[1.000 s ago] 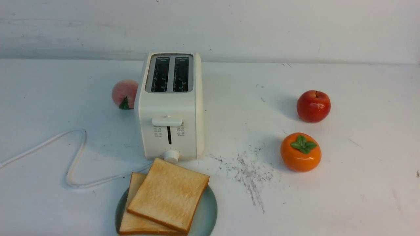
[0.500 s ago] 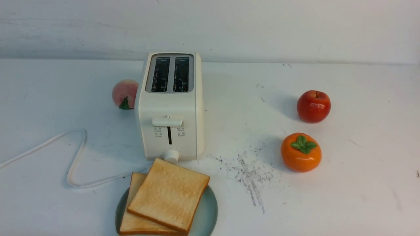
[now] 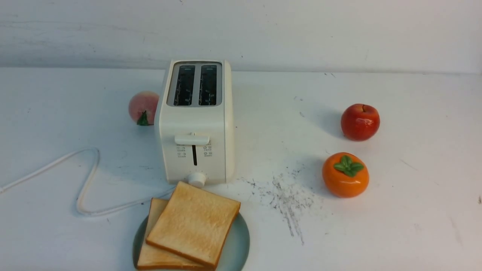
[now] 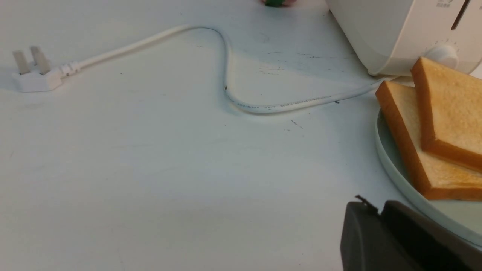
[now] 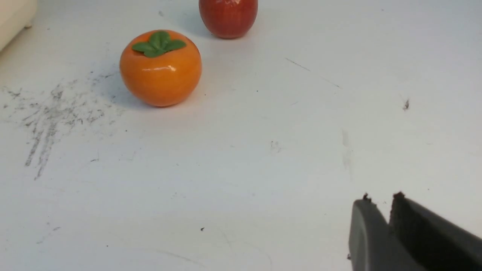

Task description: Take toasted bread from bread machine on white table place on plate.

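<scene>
Two slices of toasted bread (image 3: 194, 223) lie overlapped on the pale blue-green plate (image 3: 238, 244) at the table's near edge, in front of the white bread machine (image 3: 196, 124). Both toaster slots are dark and hold no bread. The left wrist view shows the toast (image 4: 444, 120), the plate's rim (image 4: 391, 165) and the toaster's lower corner (image 4: 380, 41). My left gripper (image 4: 376, 205) is shut and empty, low over the white table (image 3: 395, 226) beside the plate. My right gripper (image 5: 382, 199) is part open and empty above bare table. Neither arm shows in the front view.
The white cord (image 3: 88, 177) loops left of the toaster; its plug (image 4: 34, 73) lies loose. A peach (image 3: 143, 107) sits behind the toaster's left side. A red apple (image 3: 360, 122) and an orange persimmon (image 3: 345, 174) stand to the right. Dark scratches (image 3: 288, 199) mark the table.
</scene>
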Motion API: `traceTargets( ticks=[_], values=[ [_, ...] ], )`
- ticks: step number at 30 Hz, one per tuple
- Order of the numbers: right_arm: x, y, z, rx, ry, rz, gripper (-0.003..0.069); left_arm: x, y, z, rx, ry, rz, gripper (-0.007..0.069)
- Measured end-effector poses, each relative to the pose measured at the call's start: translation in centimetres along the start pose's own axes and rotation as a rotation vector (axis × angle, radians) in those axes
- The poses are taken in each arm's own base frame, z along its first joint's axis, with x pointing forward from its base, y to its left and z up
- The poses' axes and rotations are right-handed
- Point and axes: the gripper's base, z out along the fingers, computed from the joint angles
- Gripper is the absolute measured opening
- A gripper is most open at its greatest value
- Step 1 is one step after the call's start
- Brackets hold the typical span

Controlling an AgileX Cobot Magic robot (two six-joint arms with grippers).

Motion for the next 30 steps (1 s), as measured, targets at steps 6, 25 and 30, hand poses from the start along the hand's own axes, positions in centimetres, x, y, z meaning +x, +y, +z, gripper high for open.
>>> traceTargets(
  ticks=[6, 25, 30],
  values=[
    [0.00, 0.00, 0.00, 0.000, 0.000, 0.000, 0.0105, 0.01, 0.00, 0.00, 0.000, 0.000, 0.000, 0.0057],
    [0.00, 0.00, 0.00, 0.000, 0.000, 0.000, 0.0127, 0.01, 0.00, 0.00, 0.000, 0.000, 0.000, 0.0072],
    [0.00, 0.00, 0.00, 0.000, 0.000, 0.000, 0.0131, 0.01, 0.00, 0.00, 0.000, 0.000, 0.000, 0.0075]
  ],
)
